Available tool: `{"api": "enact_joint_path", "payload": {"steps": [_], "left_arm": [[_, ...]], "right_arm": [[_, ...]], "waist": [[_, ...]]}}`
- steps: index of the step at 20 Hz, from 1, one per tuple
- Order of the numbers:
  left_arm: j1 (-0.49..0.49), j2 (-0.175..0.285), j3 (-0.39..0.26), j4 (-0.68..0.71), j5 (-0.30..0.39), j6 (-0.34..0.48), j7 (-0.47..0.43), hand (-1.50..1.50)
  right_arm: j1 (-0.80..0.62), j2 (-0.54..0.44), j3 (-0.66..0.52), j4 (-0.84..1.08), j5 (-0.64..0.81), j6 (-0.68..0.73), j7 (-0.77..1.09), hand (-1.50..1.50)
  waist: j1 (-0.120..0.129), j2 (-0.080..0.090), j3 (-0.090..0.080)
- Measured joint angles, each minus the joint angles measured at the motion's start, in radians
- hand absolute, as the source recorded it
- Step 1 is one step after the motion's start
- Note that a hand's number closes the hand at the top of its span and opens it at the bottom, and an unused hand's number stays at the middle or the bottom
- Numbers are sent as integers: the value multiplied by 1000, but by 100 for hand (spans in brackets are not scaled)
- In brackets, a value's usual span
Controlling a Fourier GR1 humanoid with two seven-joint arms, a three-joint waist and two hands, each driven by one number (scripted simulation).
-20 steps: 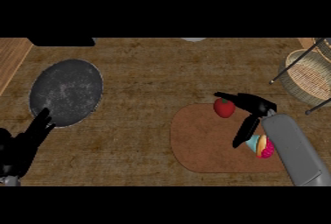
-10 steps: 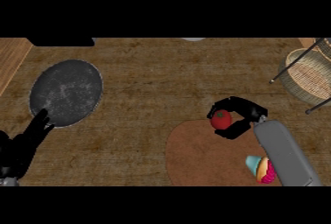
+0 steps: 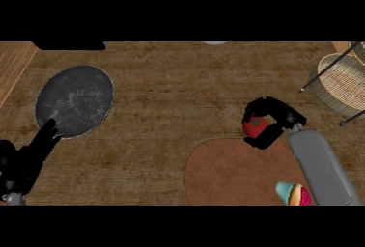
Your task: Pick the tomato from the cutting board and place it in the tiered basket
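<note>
Mottled brown counter (image 3: 178, 77), with a dark round plate (image 3: 75, 101) upper left, a brown cutting board (image 3: 228, 169) lower right and a wicker tiered basket (image 3: 343, 86) at the right edge. Right of centre, just above the board's upper edge: right hand (image 3: 281, 114) curled round the red tomato (image 3: 255, 127). Lower left: left hand (image 3: 25, 161), fingers straight, holding nothing.

We are seeing a dim, evenly lit scene; the light is probably falling from above, though its source is lying outside the view. The brown surface (image 3: 171, 91) is reading matt and mottled. The grey plate (image 3: 75, 101) is catching a pale, speckled sheen. The black left hand (image 3: 25, 161) is sinking into the gloom at the lower left, while the tomato (image 3: 255, 127) is glowing red between the dark fingers (image 3: 265, 102) of the right hand (image 3: 280, 116).
</note>
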Motion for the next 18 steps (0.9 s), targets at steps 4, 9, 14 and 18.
{"api": "enact_joint_path", "payload": {"steps": [4,9,14,18], "left_arm": [[-1,-2,-14,-3,-4,-11,-2,0],[-14,-3,-31,-4,-13,-19,0,0],[-31,-5,-45,0,-20,-24,8,0],[-52,-12,-51,13,-26,-20,9,0]], "right_arm": [[-101,-4,-43,25,116,-240,243,150],[-239,-36,-45,49,307,-484,556,150],[-402,-61,0,85,544,-660,878,150],[-536,-44,45,147,731,-712,1034,150]], "waist": [[26,6,-10],[63,12,-18],[84,15,-17],[86,18,-13]]}}
